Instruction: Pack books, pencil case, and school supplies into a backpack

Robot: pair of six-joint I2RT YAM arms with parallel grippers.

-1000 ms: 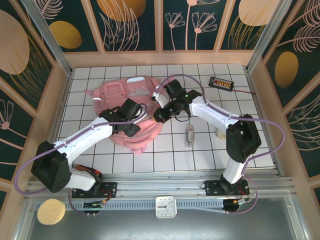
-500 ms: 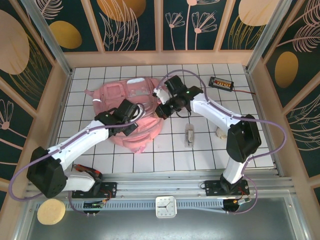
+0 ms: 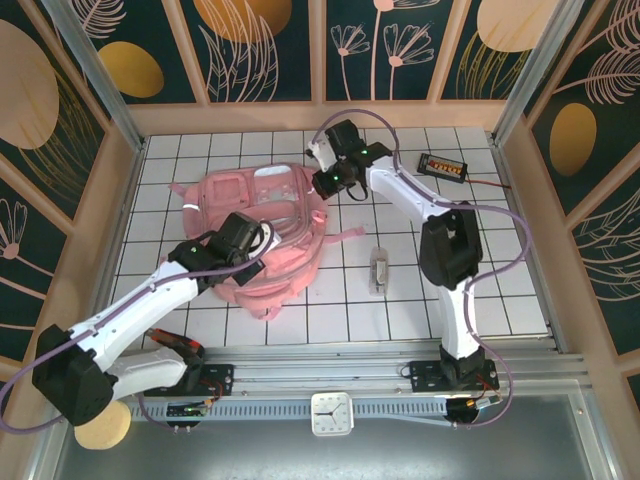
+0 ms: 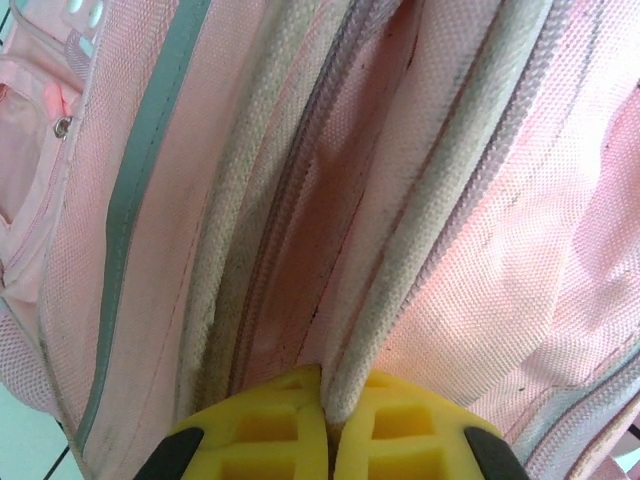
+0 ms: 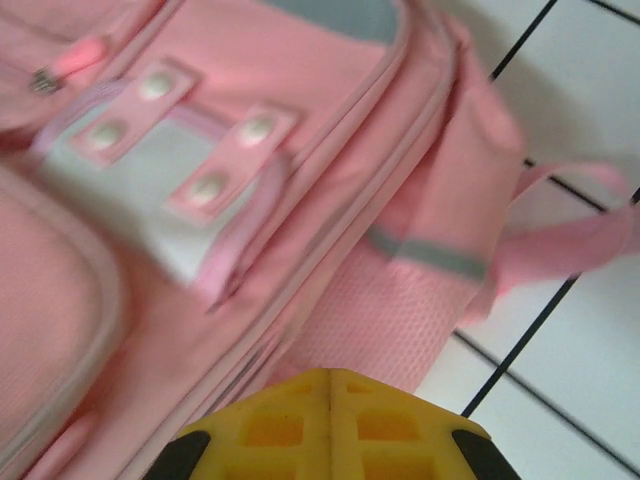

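Left wrist view: the left jaws pinch piping (image 4: 440,200) on the backpack (image 4: 520,280).

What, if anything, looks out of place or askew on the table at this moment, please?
The backpack lies slumped and rumpled rather than upright, one strap trailing over the tiles. The left gripper pinches a pale piped seam of it. A small black wired device sits apart, far right.
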